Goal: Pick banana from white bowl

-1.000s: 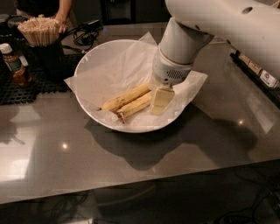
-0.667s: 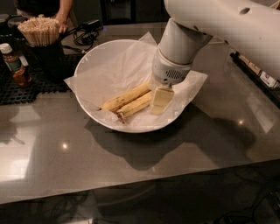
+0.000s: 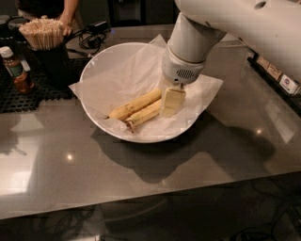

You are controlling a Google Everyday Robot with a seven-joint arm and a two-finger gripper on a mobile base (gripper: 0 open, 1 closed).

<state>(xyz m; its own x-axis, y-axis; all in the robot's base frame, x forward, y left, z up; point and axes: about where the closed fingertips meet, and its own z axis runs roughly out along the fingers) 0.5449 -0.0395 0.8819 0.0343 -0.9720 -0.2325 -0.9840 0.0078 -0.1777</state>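
The white bowl (image 3: pixel 94 70) stands on the grey counter, lined with a crinkled white paper sheet (image 3: pixel 127 70). Two yellow bananas lie side by side in its front half, pointing from lower left to upper right. The banana (image 3: pixel 136 104) is the longer, farther one. The nearer banana (image 3: pixel 145 114) has a dark stem at its left end. My gripper (image 3: pixel 172 101) hangs from the white arm (image 3: pixel 188 52), down inside the bowl at the right ends of both bananas. It hides those ends, and I cannot tell whether it touches either banana.
A black cup of wooden sticks (image 3: pixel 43 35) and a brown sauce bottle (image 3: pixel 16 70) stand on a black mat at the back left. A person's arm (image 3: pixel 70 12) and cables (image 3: pixel 94 35) are behind the bowl. A dark rack (image 3: pixel 277 77) lines the right edge.
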